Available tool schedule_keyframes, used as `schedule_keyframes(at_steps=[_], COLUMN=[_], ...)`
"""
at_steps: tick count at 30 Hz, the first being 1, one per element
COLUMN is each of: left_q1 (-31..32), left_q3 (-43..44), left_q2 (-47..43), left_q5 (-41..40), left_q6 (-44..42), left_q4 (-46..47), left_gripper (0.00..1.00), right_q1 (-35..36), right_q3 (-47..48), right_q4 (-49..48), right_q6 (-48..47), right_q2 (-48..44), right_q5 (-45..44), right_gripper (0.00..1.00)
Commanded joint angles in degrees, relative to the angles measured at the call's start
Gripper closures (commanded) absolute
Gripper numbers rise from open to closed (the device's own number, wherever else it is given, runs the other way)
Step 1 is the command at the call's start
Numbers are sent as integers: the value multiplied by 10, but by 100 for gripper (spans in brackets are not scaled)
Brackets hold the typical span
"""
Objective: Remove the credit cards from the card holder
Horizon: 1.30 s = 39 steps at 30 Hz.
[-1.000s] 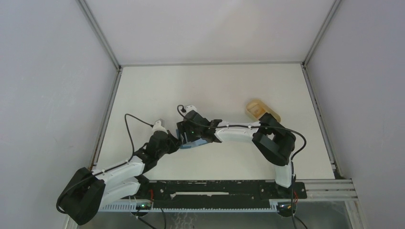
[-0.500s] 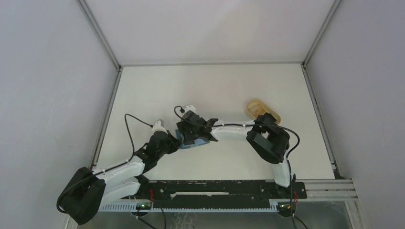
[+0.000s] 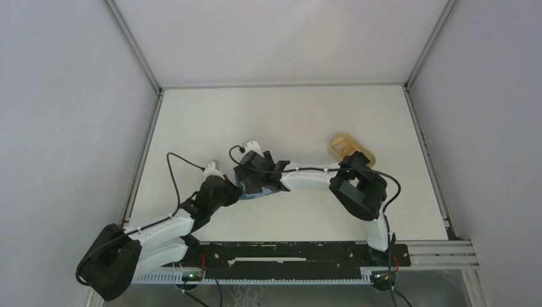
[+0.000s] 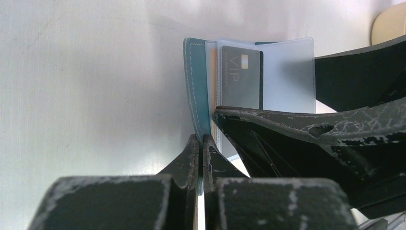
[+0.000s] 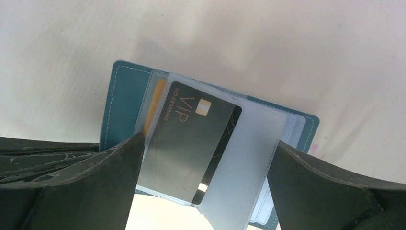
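Card holder point(image 5: 122, 96), teal with pale stitching, lies opened like a book on the white table point(image 3: 287, 115), near the middle and a little towards the arms' side. The left gripper point(image 4: 201, 141) is clenched on the edge of its teal cover, the two jaws pressed nearly together with the cover running down between them. The right gripper point(image 5: 210, 141) stands spread wide over the opened inside, gripping nothing. One finger point(image 5: 95, 177) overlaps the edge of the clear sleeves point(image 5: 249, 158) near the held edge of the cover; the other is out past the sleeves' free edge. Whether that first finger presses on the plastic or only hangs over it cannot be told.

Fanned out of the holder, the sleeves lie between the right jaws. A dark card point(image 5: 191, 139) marked VIP, with a small gold chip, sits inside the topmost sleeve, directly in the gap between those jaws. Behind it, farther from the spine, the orange edge of a second card point(image 5: 152, 105) shows in its own sleeve.
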<state>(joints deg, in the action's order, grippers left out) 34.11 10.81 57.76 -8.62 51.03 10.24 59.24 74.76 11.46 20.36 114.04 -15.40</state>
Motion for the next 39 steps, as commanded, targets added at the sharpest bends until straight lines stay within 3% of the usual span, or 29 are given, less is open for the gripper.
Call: schedule_keyframes(at_steps=[1,10,21,24,33,39], left_q1=[3,3,3,3,-4,-8], left_q3=[-18,-19,-21,-18,-23,-29], left_q2=[4,-2,2,3,8,58], left_q5=[0,2,1,-1,5,1], left_q6=[-12,-11,-14,-18,-20,-20], left_q4=[-13,-17,-15,-18,-6,22], left_gripper=[100,100,100,100,100,100], right_q1=[1,11,63,61,-42,-77], right_q3=[17,15,-48,-78,-232,-243], right_q4=[1,-43,-176,-199,-343,-349], right_q6=[-41,-66,-98,-79,29,65], right_q2=[-27,-87,-155,-174,-228,-177], right_q5=[-66,-173,-239,-180,184,257], right_gripper=[0,0,0,0,0,0])
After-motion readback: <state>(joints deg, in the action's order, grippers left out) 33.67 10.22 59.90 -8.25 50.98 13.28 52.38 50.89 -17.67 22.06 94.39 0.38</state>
